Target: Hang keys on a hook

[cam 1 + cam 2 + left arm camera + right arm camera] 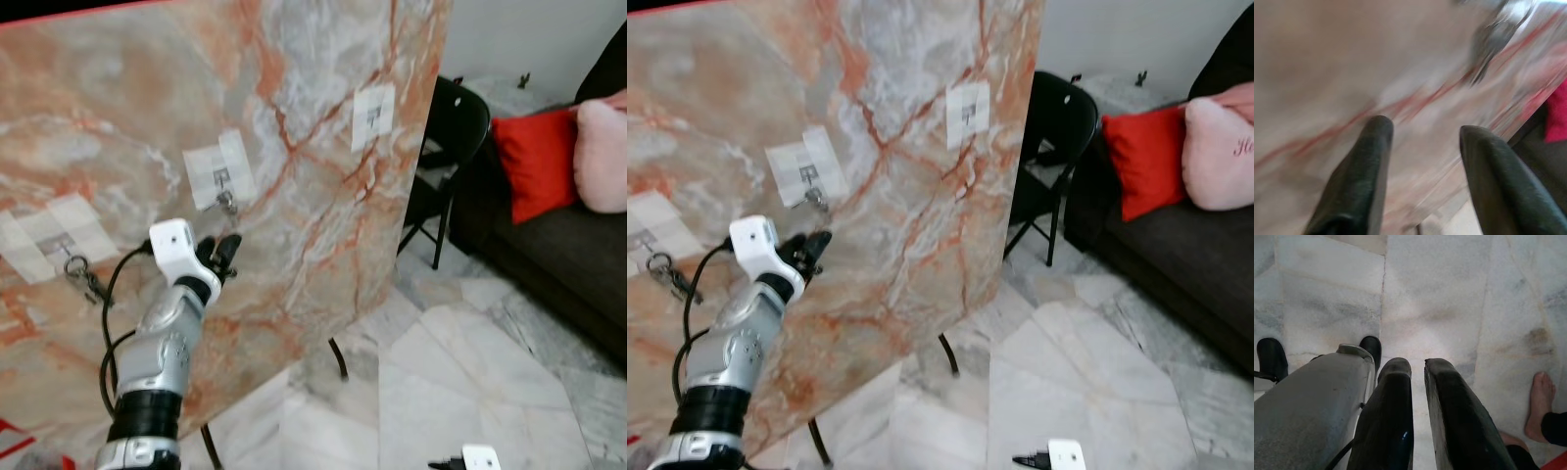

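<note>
A tall marble-patterned panel (323, 245) carries three small hooks on taped white patches. A ring of keys (83, 276) hangs from the left hook. A small metal key piece (227, 204) hangs at the middle hook (221, 178), and the right hook (372, 116) is bare. My left gripper (220, 253) is raised close to the panel just below the middle hook, open with nothing between its fingers. In the left wrist view the hanging metal piece (1493, 36) is a blur beyond the gripper (1422, 132). My right gripper (1418, 364) hangs low over the floor, slightly open and empty.
A black folding chair (456, 127) stands behind the panel's right edge. A dark sofa (549, 245) holds a red cushion (539, 162) and a pink one (602, 157). A person's bare foot (1539, 404) rests on the marble floor (470, 362) near my right gripper.
</note>
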